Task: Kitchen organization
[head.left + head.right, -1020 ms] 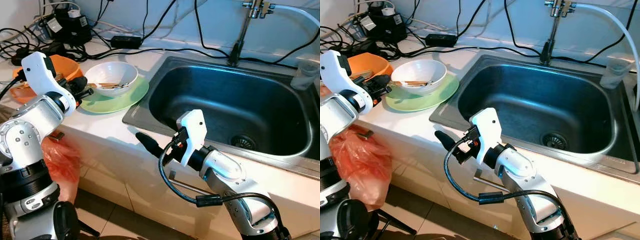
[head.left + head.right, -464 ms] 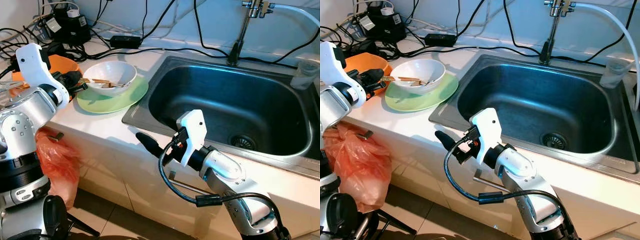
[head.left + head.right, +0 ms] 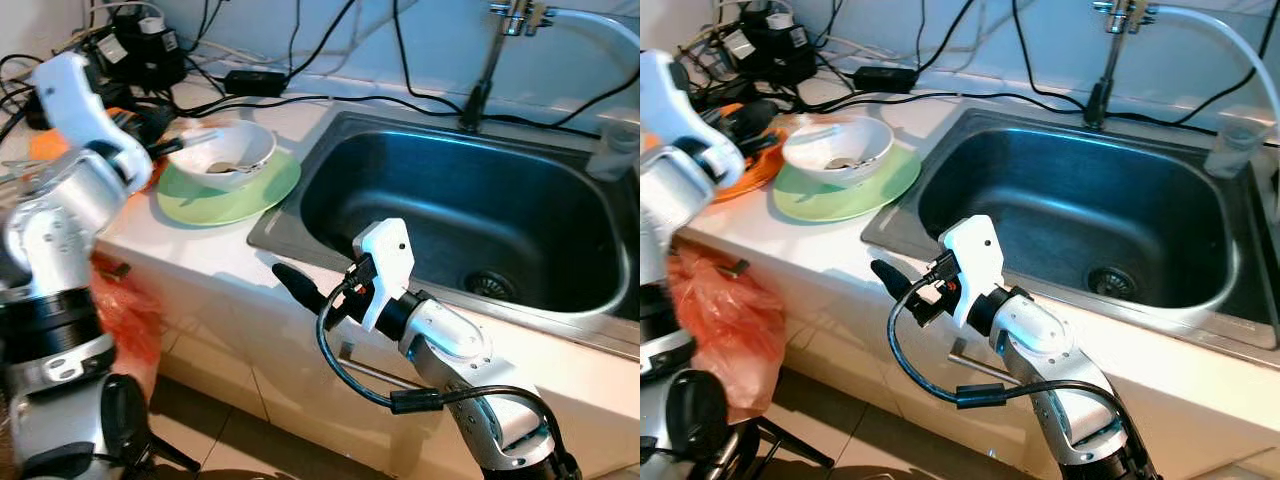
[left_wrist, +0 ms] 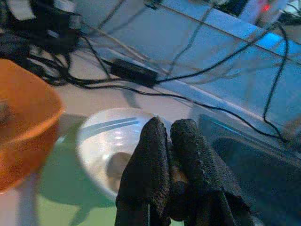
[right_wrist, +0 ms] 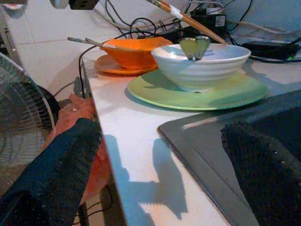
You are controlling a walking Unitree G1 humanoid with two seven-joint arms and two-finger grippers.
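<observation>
The left end effector had its fingers pressed together, apparently gripping chopsticks over the white bowl, probably to clear them before stacking. The bowl sat on a green plate on the counter, beside the sink. The right end effector hung apart at the counter edge; its wrist view showed a spoon in the bowl and an orange bowl.

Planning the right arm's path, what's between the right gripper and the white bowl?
Bare white counter and the green plate's rim under the bowl, seen from the right gripper.
</observation>
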